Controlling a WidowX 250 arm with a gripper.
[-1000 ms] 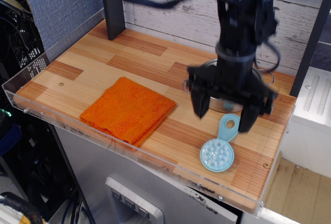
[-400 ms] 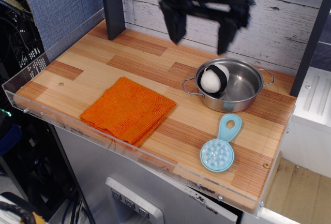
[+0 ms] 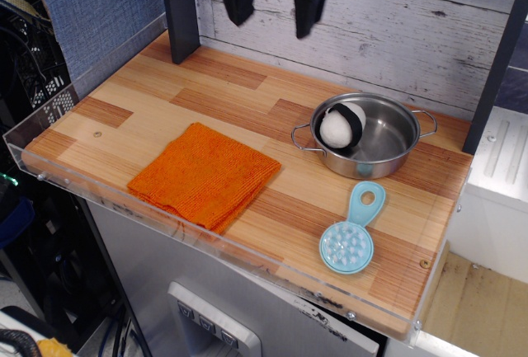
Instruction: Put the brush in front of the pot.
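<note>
Lying before pot [image 3: 365, 135], brush [image 3: 352, 234]; pincer [image 3: 271, 9] well apart.

A robotics lab dressed as a toy kitchen. A small wood-plank worktop [image 3: 206, 101] with a clear acrylic rim sits on a grey metal cabinet [image 3: 165, 274], backed by a whitewashed plank panel [image 3: 396, 35] at the far side. Black equipment crates and cables [image 3: 33, 68] crowd the left, and a blue fabric partition [image 3: 99, 11] stands at far left.

Top edge cuts off the gripper [image 3: 272, 7] above its fingers [image 3: 239, 2].
</note>
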